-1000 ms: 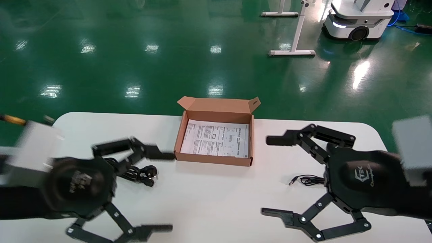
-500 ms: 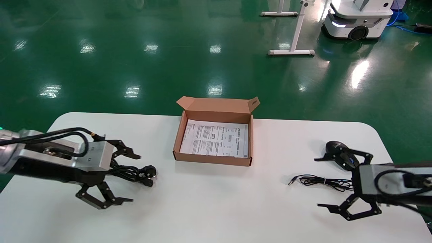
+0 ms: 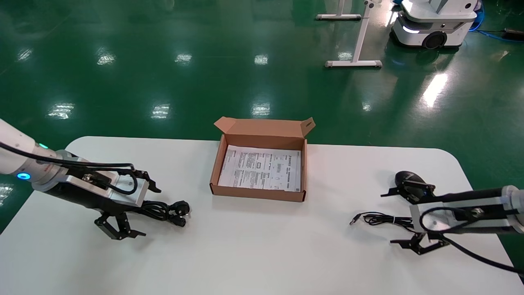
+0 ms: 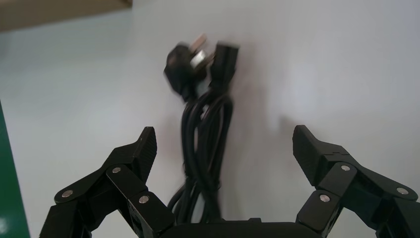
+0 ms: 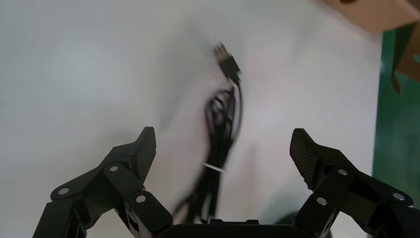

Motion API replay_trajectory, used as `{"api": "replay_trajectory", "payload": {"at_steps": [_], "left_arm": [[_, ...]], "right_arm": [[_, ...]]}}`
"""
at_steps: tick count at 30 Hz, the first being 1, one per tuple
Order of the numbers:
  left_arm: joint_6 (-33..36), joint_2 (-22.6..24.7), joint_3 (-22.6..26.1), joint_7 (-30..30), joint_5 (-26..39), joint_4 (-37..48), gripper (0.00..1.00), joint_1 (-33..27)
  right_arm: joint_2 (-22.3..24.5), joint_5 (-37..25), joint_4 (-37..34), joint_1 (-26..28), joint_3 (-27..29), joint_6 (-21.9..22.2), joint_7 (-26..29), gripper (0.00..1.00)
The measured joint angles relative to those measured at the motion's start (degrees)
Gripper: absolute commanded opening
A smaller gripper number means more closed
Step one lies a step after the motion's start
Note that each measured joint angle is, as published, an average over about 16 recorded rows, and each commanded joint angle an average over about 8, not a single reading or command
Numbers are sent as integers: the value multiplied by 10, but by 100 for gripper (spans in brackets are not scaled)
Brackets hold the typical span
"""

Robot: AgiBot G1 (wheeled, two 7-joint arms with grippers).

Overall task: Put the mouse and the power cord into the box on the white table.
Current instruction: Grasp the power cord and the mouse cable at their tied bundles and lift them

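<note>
On the table:
Left end effector: spread, straddling the power cord.
Right end effector: spread over the mouse cable.
Box: open.

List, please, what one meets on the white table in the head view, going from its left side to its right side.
left gripper, open → power cord → box, open with a printed sheet inside → USB plug of the mouse's cable → mouse; the right gripper, open, overlaps the last stretch.

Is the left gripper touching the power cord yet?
Apart. In the left wrist view, the open left gripper straddles the power cord, white table showing beside both fingertips.
</note>
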Motion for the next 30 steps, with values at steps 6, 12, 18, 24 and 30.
{"api": "replay_trajectory", "payload": {"at_steps": [6,12,18,24,30], "left_arm": [[-33,29,7,58,16,81,64,-14],[-52,43,11,88,23,124,0,-23],[-57,48,12,97,25,137,0,-26],[-56,46,11,95,24,132,0,-25],[-54,44,10,93,22,127,0,-23]], "right_arm": [[-31,-21,-72,28,-10,28,-33,84],[-49,-31,-117,42,-14,42,-47,9],[-54,-33,-132,45,-15,46,-50,0],[-53,-32,-127,44,-15,46,-50,0],[-51,-31,-122,42,-14,44,-50,0]]}}
